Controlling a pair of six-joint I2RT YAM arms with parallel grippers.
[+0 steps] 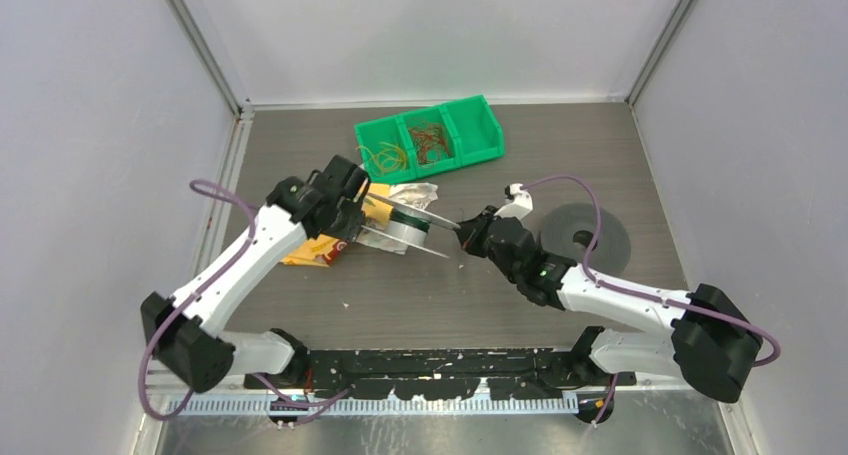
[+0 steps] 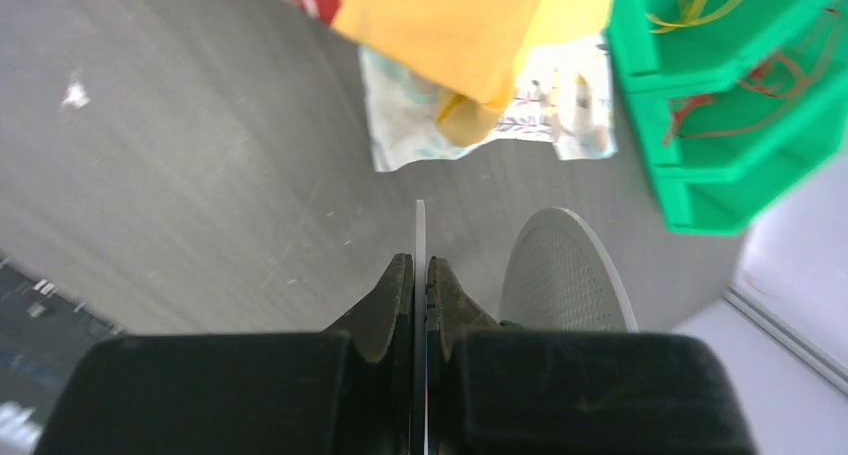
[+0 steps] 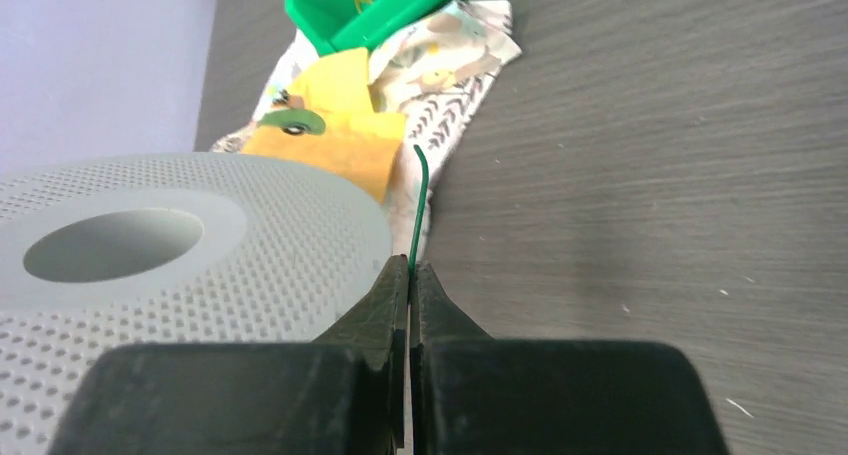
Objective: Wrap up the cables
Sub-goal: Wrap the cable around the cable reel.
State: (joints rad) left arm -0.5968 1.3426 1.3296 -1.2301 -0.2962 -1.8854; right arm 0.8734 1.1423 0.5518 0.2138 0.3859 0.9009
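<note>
Top view: a pale spool [image 1: 405,225] is being held on its side above the grey tabletop [image 1: 600,155] by the left tool [image 1: 368,213], so that its core is facing the other arm. The right tool [image 1: 464,234] is being held just beside the spool's far rim, probably so that a cable can be fed onto it. The cable itself is too thin to be made out here. Behind, yellow cables [image 1: 385,158] and reddish-brown cables [image 1: 431,142] are being stored in separate compartments of a green bin [image 1: 480,115]. A second spool [image 1: 585,237] is lying flat to the right. A yellow packet [image 1: 318,247] and a patterned cloth [image 1: 415,195] are lying under the held spool.

Left wrist view: the left tool [image 2: 420,270] is being clenched on the thin edge of one spool disc, which is pinched between both fingers. The other disc is showing to the right. This edge grip is judged to be leaving the core free for winding.

Right wrist view: the right tool [image 3: 410,275] is being clenched on a thin green cable [image 3: 415,205]. Its short free end is standing up out of the fingertips, just beside the spool's dotted disc. So short a stub is probably being held so that the limp end can be steered accurately.
</note>
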